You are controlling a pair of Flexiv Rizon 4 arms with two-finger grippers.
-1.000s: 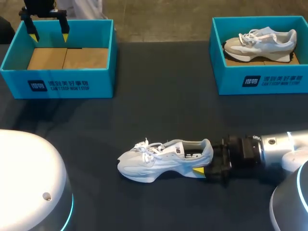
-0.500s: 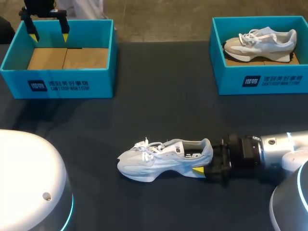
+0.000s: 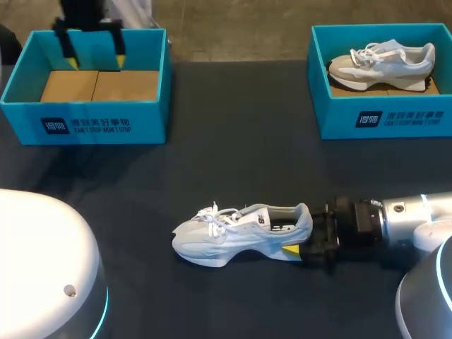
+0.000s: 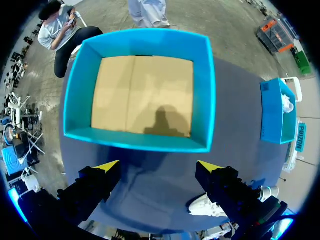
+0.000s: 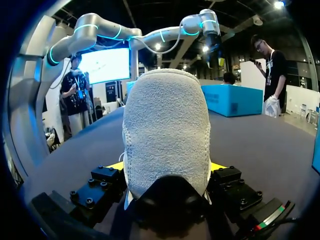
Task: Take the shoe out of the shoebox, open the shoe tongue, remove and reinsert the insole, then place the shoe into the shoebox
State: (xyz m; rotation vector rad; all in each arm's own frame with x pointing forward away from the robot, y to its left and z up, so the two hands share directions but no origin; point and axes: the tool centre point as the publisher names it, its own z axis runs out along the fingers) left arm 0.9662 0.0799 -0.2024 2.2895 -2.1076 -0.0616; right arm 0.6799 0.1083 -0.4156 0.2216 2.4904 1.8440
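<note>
Shoe [image 3: 240,233] is in hand: the right gripper [image 3: 305,236] has its yellow-tipped fingers clamped on the heel, one on each side. From the right wrist camera, that pale, nubbly heel fills the whole gap between them. It sits on its sole on the dark table [image 3: 233,141], out of any box, toward the near edge and roughly mid-table.

It looks light and easy to lift. The upper seems soft and likely to give under pressure, while the heel cup and the sole should be the stiff parts, so the heel is a sound place to hold. The laces [image 3: 212,214] lie loose and could snag. The tongue and insole will probably be floppy, better pinched at an edge than squeezed.

Its long axis runs across the table, side to side. The toe points to the robot's left and the heel to the right, straight into that arm, with the opening facing up.

Further out, the left gripper [image 4: 157,167] hangs spread wide, holding nothing, over the far side of the empty shoebox [image 3: 85,123] at far left. At far right, a second shoebox [image 3: 385,120] holds another sneaker [image 3: 381,62].
</note>
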